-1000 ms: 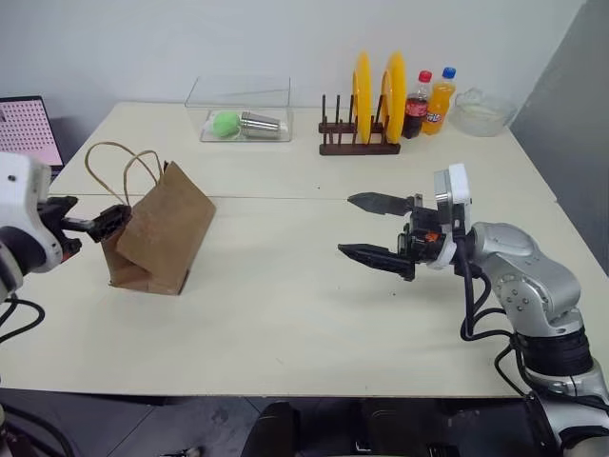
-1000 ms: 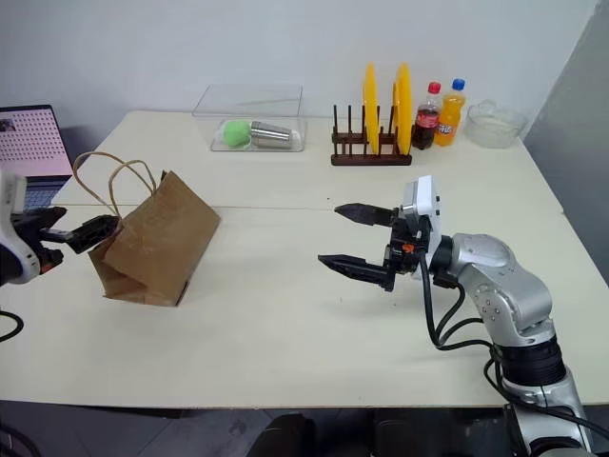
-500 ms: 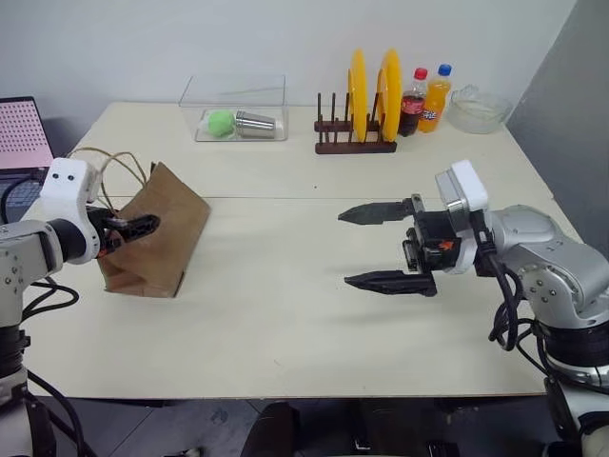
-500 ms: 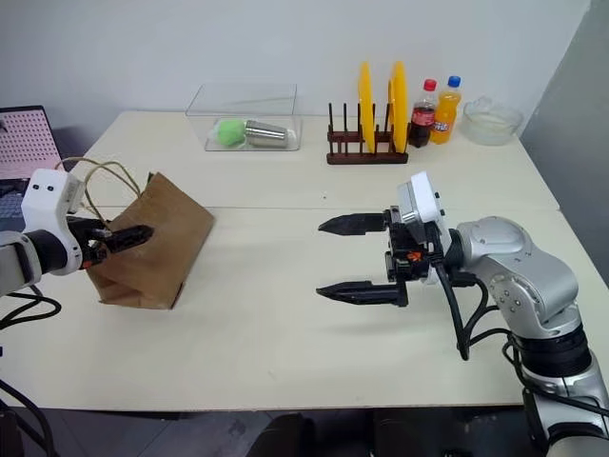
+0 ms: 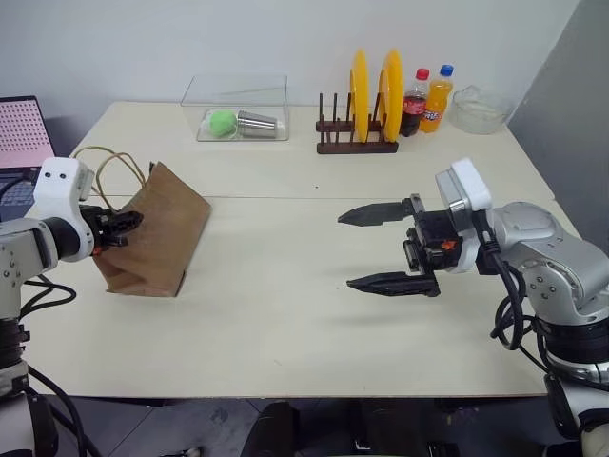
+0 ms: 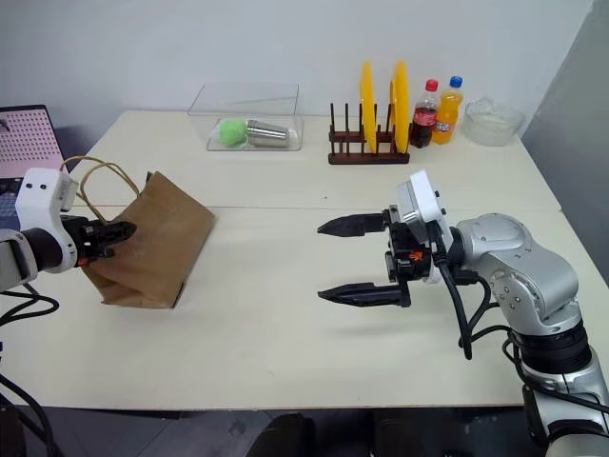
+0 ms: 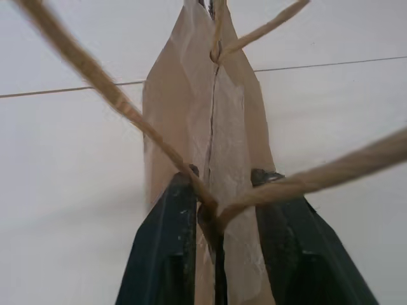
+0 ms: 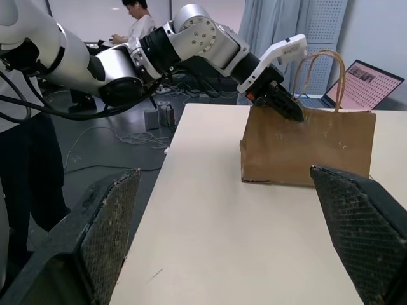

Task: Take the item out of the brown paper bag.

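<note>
- The brown paper bag (image 5: 157,233) stands on the table (image 5: 285,324) at the left of the left eye view, its cord handles (image 5: 105,167) rising from the top edge.
- The left gripper (image 5: 122,225) pinches the bag's upper edge between its narrowed fingers (image 7: 165,254).
- The right gripper (image 5: 381,248) hovers at mid-right with its fingers spread wide, holding nothing, well apart from the bag.

My two head cameras look forward and down over the wide cream-coloured table (image 5: 285,314), and both share its whole top to the far edge. The left wrist camera sits very close to the creased brown paper bag (image 7: 210,152). The right wrist camera faces along the table to this same bag.
</note>
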`<state>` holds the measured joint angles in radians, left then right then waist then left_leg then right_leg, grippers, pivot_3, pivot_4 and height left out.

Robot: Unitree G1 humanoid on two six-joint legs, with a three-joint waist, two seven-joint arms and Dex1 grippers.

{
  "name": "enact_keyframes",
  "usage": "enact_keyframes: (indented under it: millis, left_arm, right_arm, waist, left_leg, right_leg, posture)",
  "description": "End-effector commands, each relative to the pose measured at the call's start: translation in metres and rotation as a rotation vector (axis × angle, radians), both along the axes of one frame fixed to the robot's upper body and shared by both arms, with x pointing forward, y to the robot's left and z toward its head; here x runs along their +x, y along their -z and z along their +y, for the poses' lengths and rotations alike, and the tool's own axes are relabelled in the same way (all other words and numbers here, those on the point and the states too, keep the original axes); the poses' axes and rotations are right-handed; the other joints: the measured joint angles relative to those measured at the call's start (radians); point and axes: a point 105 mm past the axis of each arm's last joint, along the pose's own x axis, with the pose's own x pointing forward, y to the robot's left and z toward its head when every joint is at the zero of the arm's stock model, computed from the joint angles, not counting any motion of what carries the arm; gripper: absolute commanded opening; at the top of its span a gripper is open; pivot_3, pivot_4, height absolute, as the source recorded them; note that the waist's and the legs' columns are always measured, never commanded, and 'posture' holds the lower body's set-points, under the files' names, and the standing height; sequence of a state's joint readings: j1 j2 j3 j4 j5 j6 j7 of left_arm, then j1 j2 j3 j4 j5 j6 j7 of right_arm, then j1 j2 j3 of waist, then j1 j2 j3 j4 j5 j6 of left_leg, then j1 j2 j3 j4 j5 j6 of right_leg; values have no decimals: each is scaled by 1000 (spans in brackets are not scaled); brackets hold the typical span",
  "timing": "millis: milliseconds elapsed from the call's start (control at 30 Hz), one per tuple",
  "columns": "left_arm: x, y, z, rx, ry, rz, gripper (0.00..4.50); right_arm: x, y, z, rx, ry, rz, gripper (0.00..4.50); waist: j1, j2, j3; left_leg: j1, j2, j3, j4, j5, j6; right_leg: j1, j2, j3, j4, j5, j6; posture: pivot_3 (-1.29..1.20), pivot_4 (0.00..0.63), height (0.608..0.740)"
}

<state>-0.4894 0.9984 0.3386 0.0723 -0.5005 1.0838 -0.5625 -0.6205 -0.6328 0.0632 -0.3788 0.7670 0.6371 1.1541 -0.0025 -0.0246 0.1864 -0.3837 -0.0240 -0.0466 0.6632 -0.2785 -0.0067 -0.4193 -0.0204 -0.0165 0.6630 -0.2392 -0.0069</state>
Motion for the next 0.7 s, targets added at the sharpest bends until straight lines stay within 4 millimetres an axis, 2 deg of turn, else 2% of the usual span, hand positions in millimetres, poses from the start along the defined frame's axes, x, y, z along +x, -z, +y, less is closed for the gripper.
enact_keyframes:
  millis: [33,133,233,400,567,700]
  left_arm:
    - [3,-15,3,21,1,-41,803]
    - [8,-22,0,16,23,-60,402]
    - [15,-40,-14,41,104,-113,27]
    - [19,-69,-51,101,326,-176,27]
    - [28,-85,-70,168,459,-221,27]
    - [36,-91,-100,210,654,-251,27]
  right_arm:
    - [-4,-8,-1,8,-1,-34,4500]
    - [-5,-8,-3,11,10,-28,4500]
    - [-5,-7,-5,13,30,-24,4500]
    - [-7,-5,-9,12,67,-20,4500]
    - [-8,2,-12,5,114,-10,4500]
    - [-10,8,-15,7,173,-2,4500]
  waist:
    - [0,0,0]
    - [0,0,0]
    - [2,0,0]
    - [4,-2,1]
    - [1,-3,1]
    - [1,-3,1]
  left_leg:
    - [0,0,0,0,0,0]
    - [0,0,0,0,0,0]
    - [0,0,0,0,0,0]
    - [-3,0,0,1,0,0]
    - [-6,-1,0,1,0,-1]
    - [-7,-1,0,1,1,-1]
  right_leg:
    - [0,0,0,0,0,0]
    - [0,0,0,0,0,0]
    - [0,0,0,0,0,0]
    - [-1,0,-1,0,0,0]
    - [-3,0,-1,0,0,0]
    - [-4,0,-1,0,0,0]
  posture:
    - [0,150,740]
    - [0,150,740]
    - [0,150,740]
    - [0,150,740]
    - [0,150,740]
    - [0,150,740]
